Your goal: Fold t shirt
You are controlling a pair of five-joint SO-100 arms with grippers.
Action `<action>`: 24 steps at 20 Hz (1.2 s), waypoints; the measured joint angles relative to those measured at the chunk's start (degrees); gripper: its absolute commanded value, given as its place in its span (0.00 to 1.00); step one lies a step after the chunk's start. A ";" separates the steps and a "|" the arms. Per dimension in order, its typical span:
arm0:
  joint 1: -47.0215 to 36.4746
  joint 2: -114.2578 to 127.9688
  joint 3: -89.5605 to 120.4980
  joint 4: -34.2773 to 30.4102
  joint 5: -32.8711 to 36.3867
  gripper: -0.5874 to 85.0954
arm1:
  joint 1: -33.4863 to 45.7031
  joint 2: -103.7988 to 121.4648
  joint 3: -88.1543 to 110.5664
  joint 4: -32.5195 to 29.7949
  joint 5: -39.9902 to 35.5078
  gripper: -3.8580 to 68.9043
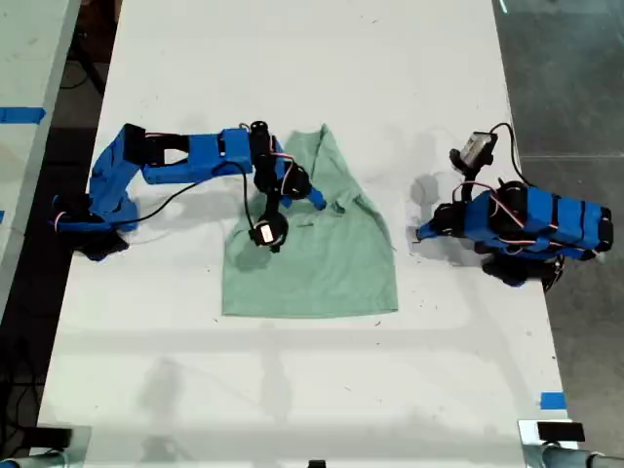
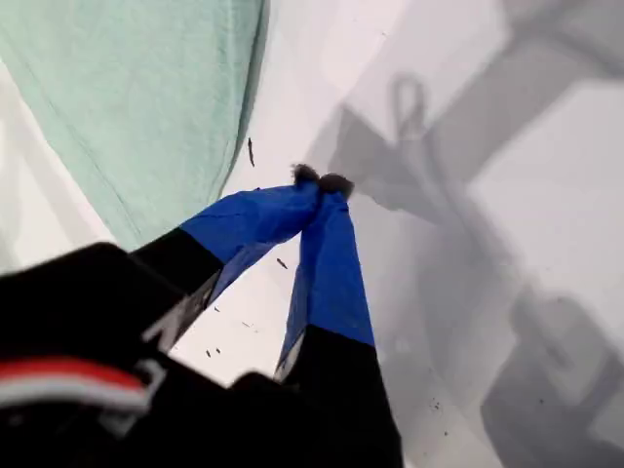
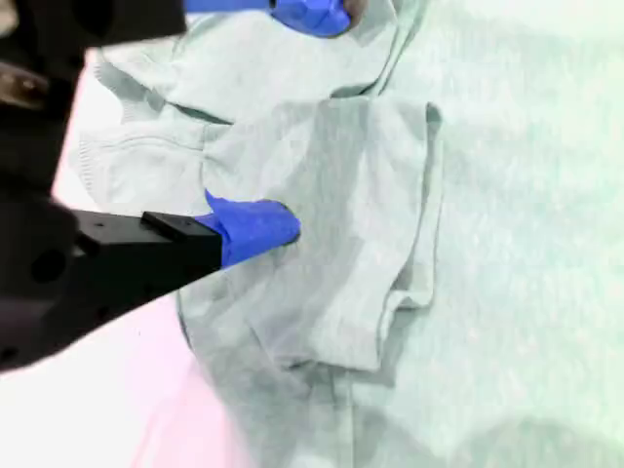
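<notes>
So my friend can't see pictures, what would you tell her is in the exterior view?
A wrinkled mint-green t shirt lies partly folded on a white table. A blue robot arm from the exterior view's left reaches over it, its open pincer, my second gripper, at the shirt's upper part. The other blue arm sits folded at the exterior view's right, my first gripper shut beside the shirt.

Plain pale mint-green t shirt (image 1: 322, 258) on a white table (image 1: 292, 390).
</notes>
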 measured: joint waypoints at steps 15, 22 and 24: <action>16.00 117.95 86.92 -10.55 -24.26 0.01 | 0.00 0.00 0.00 0.00 0.00 0.04; 10.37 146.25 127.27 -19.07 -20.13 0.01 | 0.00 0.00 0.00 0.00 0.00 0.04; 11.07 146.16 128.32 -19.07 -20.04 0.01 | 0.00 0.00 0.00 0.00 0.00 0.04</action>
